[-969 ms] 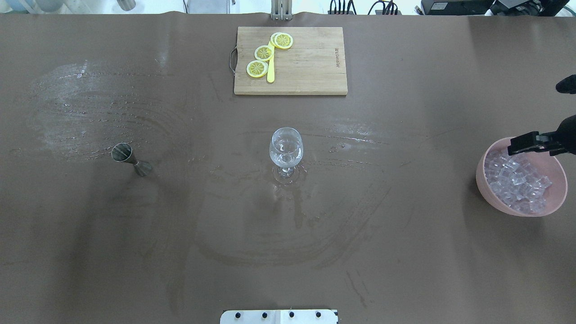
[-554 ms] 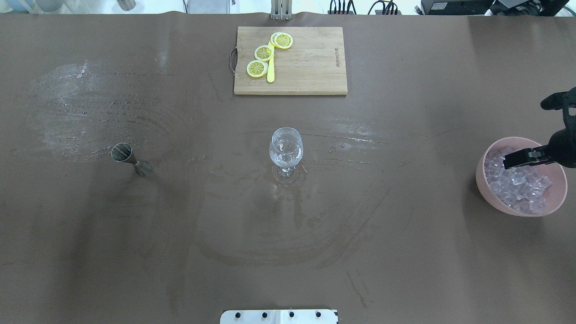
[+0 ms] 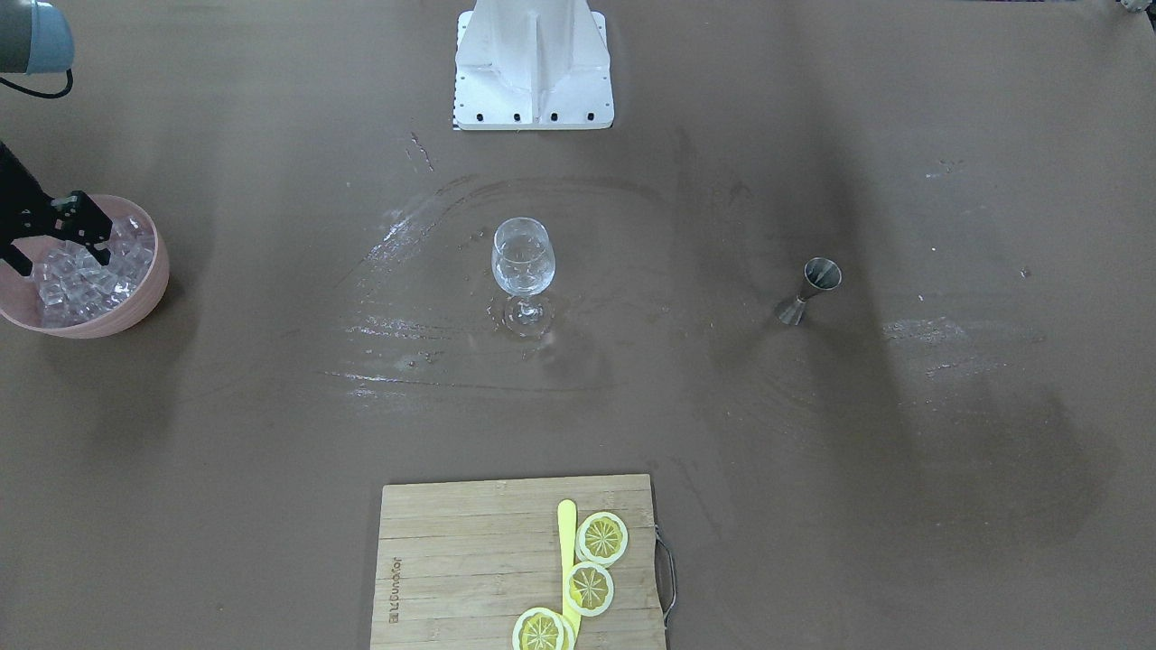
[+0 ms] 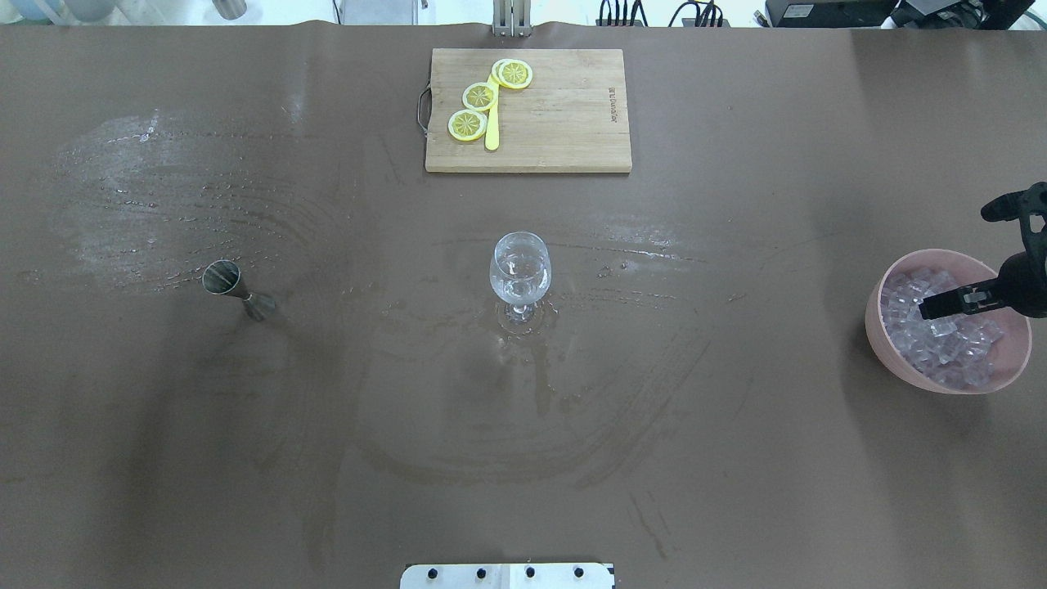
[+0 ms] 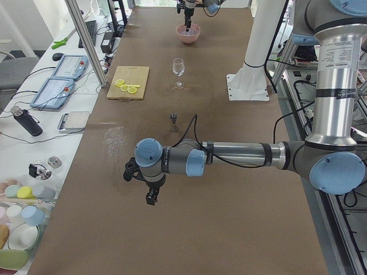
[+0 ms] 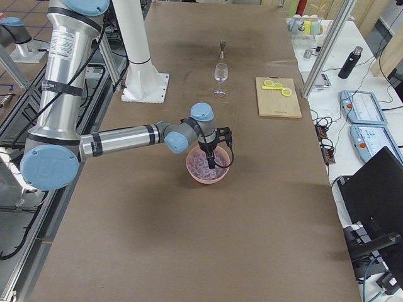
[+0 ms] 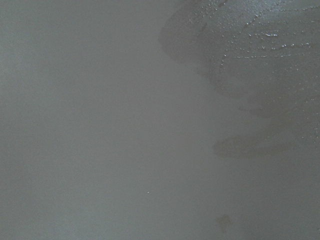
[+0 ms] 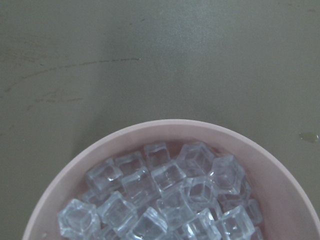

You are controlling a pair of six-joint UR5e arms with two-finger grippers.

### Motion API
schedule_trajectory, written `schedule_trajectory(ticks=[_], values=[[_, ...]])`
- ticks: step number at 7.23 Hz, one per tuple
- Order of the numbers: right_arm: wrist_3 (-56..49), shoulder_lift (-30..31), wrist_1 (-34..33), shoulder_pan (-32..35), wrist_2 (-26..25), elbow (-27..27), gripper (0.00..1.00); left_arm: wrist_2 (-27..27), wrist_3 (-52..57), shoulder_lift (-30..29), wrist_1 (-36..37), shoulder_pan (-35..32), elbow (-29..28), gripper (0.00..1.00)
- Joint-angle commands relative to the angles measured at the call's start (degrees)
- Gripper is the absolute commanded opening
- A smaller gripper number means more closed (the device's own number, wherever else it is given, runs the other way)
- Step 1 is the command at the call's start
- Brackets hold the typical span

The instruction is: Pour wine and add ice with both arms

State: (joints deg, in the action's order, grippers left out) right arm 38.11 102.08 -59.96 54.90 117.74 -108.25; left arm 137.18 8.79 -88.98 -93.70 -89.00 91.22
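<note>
The right hand [image 3: 54,248] hangs low over the pink bowl [image 8: 150,127] at the right edge of the overhead view. In the front-facing view its two black fingers look spread apart, their tips just above the ice [image 8: 165,200] and holding nothing. The ice fills the bowl as a heap of clear cubes. The left hand [image 5: 143,183] shows only in the left side view, low over bare tabletop [image 4: 736,450] in the foreground, and whether it is open or closed cannot be told. A wine glass [image 4: 520,270] stands upright at the centre of the overhead view, and a metal jigger [image 4: 237,289] stands well to its left. A wooden cutting board [image 4: 564,123] with lemon slices [image 4: 468,124] lies at the top centre.
</note>
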Motion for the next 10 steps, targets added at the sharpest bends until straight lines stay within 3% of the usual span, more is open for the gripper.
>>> schedule_trajectory(ticks=[1, 8, 9, 10], values=[[1.2, 0.1, 2.2, -0.1, 0.4, 1.1, 0.60, -0.1, 0.0, 0.0, 0.0, 0.1, -0.1, 0.99], [1.2, 2.2, 2.3, -2.9, 0.4, 0.4, 0.63, 0.0, 0.1, 0.5, -0.2, 0.1, 0.0, 0.99], [1.2, 2.9, 2.3, -3.1, 0.4, -0.1, 0.62, 0.0, 0.1, 0.6, -0.2, 0.1, 0.0, 0.99], [1.2, 3.6, 2.3, -3.2, 0.4, -0.8, 0.54, 0.0, 0.1, 0.6, -0.2, 0.1, 0.0, 0.99]])
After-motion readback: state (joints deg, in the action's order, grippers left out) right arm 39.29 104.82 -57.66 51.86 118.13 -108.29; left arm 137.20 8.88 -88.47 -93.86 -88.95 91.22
